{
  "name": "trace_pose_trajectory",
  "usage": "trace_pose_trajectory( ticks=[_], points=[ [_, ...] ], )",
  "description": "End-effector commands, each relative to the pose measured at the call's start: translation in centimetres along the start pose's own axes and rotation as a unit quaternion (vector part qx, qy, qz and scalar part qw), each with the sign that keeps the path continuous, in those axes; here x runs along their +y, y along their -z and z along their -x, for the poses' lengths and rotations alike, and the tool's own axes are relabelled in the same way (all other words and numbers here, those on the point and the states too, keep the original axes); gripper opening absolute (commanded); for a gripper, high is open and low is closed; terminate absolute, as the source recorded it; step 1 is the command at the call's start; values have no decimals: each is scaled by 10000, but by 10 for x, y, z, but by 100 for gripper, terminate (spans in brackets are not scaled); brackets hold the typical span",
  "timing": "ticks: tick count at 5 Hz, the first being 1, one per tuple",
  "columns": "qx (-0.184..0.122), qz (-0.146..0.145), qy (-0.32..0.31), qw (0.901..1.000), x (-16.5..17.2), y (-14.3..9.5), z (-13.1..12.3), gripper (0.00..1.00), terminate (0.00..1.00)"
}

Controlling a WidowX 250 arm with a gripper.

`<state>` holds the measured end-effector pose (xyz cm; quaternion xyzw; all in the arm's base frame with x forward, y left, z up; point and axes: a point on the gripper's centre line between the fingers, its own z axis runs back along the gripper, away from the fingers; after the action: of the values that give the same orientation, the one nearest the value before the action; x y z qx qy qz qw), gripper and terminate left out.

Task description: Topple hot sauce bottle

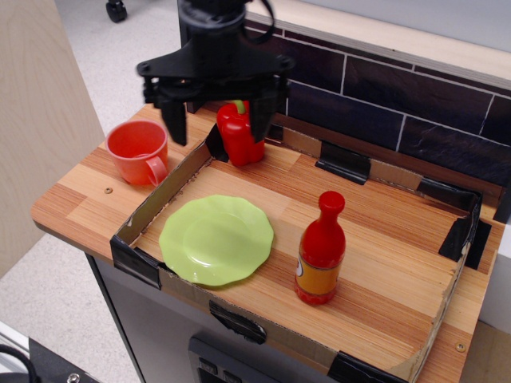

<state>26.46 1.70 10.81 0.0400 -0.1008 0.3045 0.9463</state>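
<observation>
While the hand (217, 121) hangs spread, the glossy red hot sauce bottle (321, 250) stands upright.

I'm working over a mock kitchen set in a lab: a wooden desk (383, 263) rimmed with taped cardboard (164, 191), a dark brick-pattern backsplash (375, 104), toy tableware like the green plate (215, 239), and a caster wheel (116, 9) on grey flooring.

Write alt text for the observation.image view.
A red hot sauce bottle stands upright on a wooden tray beside a green plate. The black gripper hangs open above a red bell pepper, with an orange cup outside the tray.
</observation>
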Motion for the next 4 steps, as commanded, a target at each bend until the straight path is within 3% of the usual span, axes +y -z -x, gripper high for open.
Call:
trace_pose_trajectory(
  ticks=[1, 3, 4],
  points=[
    [144, 372, -13, 9992, -43, -26, 14, 100, 0],
    [229, 624, 416, 9969, -73, -41, 56, 100, 0],
    [145, 605, 643, 9960, -74, -38, 74, 100, 0]
  ],
)
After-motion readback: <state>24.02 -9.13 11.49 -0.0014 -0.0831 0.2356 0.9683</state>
